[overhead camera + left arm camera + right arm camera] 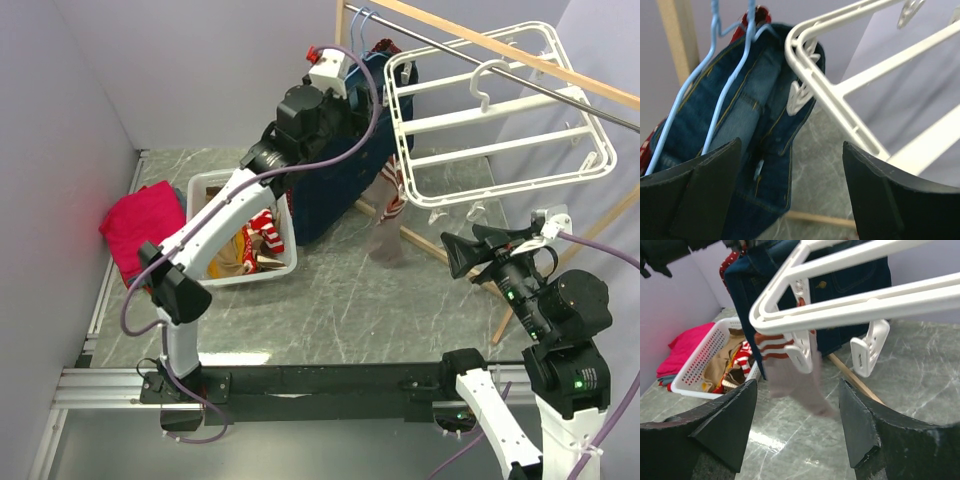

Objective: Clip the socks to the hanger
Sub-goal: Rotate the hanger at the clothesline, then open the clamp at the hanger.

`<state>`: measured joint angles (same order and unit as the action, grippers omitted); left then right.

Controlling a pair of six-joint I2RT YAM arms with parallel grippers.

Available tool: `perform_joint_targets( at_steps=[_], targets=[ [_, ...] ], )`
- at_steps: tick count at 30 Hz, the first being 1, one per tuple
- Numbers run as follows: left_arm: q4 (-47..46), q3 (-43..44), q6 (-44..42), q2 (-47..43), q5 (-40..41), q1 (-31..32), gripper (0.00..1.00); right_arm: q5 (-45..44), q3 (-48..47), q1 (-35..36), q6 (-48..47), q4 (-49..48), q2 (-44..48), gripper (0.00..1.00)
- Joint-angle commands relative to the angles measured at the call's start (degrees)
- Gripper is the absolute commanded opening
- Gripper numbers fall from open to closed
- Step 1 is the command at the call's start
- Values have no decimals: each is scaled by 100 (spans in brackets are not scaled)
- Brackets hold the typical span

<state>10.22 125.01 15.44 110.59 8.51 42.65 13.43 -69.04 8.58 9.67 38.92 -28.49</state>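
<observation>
White mesh plastic basket (255, 275), left of the white frame hanger (401, 130), holds tan and red-striped clothes (262, 235); grey marbled table (340, 310); left fingers (705, 190), right fingers (865, 425) released.

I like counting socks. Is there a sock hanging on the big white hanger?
Yes, one striped-cuff sock hangs from a clip on the hanger.

Hanger (865, 302) is smooth glossy white plastic, sock (790, 382) soft matt knit cloth, hung garment (750, 100) coarse blue denim, table (330, 310) smooth marble-look, slight sheen.
</observation>
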Motion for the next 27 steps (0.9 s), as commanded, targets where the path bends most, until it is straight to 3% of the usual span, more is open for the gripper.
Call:
perform_joint_targets(
  at_steps=[1, 10, 16, 20, 27],
  targets=[
    [-310, -547, -182, -897, 124, -29, 90, 212, 4, -14, -53, -560, -236, 72],
    [-301, -2365, 29, -2549, -367, 181, 95, 362, -75, -14, -62, -798, -605, 67],
    [-468, -3649, 20, -3376, -789, 945, 96, 362, 57, -14, -228, -903, -754, 63],
    [-451, -3914, -15, -3430, -1018, 1542, 97, 432, 39, -14, -334, -877, -851, 52],
    [-749, -4160, -111, -3324, -1466, 2001, 97, 626, 30, -14, -405, -728, -860, 34]
  ],
)
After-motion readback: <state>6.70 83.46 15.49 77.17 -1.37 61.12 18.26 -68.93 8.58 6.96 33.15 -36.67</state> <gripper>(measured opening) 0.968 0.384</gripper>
